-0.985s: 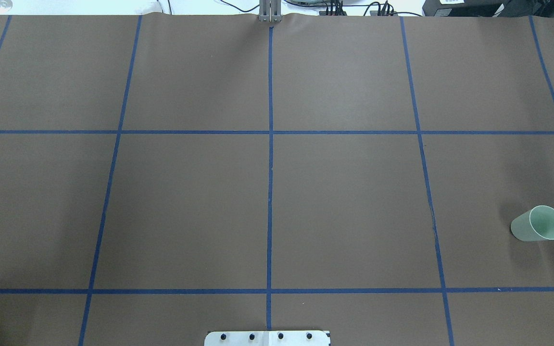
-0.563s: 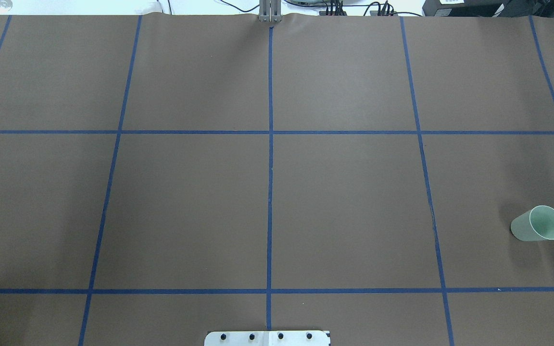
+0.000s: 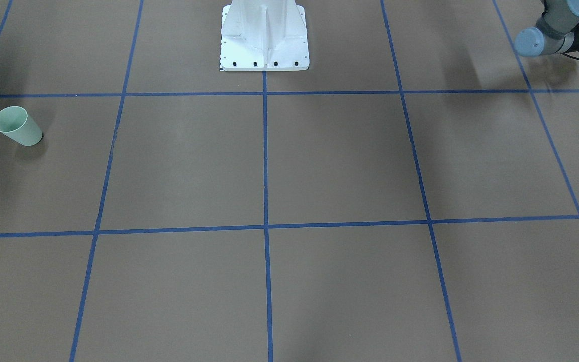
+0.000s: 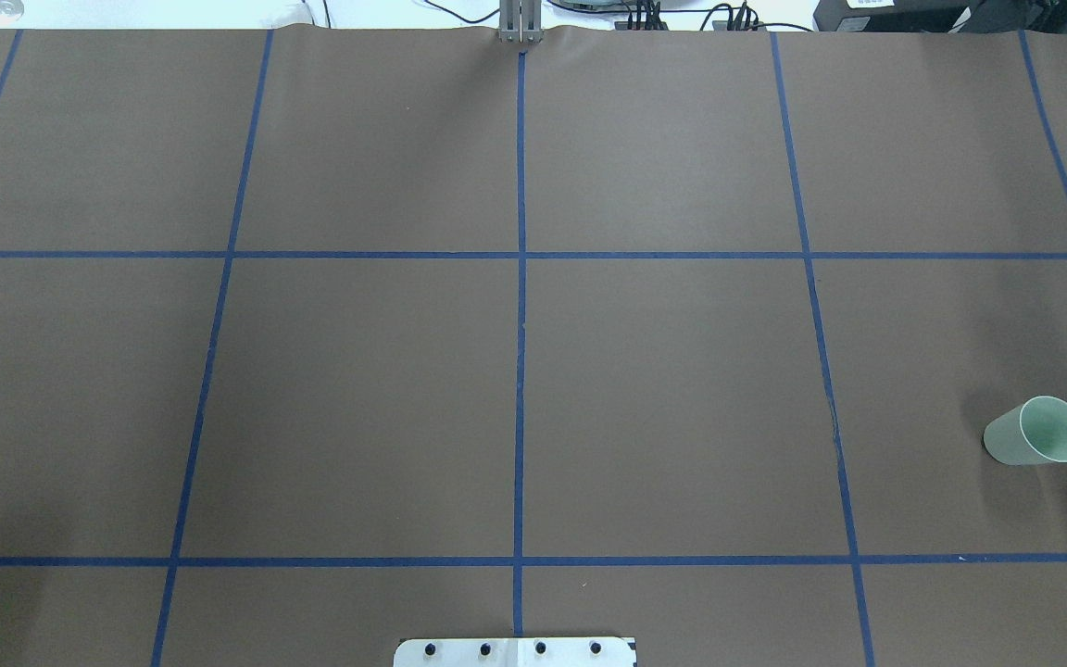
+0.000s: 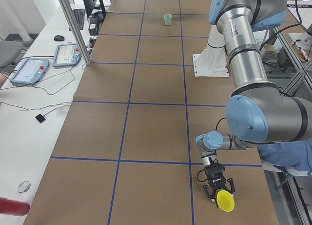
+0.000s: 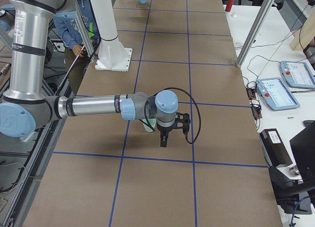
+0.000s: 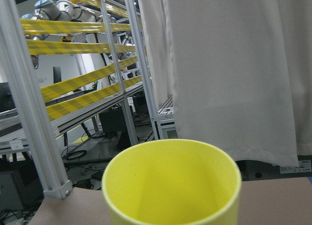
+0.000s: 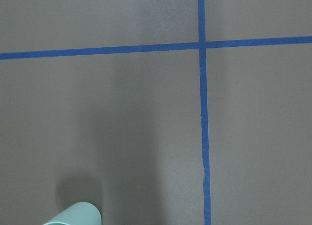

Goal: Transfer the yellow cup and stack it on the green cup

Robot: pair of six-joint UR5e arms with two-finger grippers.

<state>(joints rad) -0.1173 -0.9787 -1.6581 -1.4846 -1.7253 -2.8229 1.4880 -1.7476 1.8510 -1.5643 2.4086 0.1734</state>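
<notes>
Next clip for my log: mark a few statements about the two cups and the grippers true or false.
1. The green cup stands upright on the table. True.
2. The yellow cup is nested in the green cup. False: the left gripper holds it, far from the green cup.
3. The green cup sits on the robot's left side. False: it is on the robot's right side.
4. The green cup has nothing inside. True.
5. The right gripper hangs close to the green cup. True.

Silver tubes, pale-blue joint caps, black left pincer, white bolted pedestal.
</notes>
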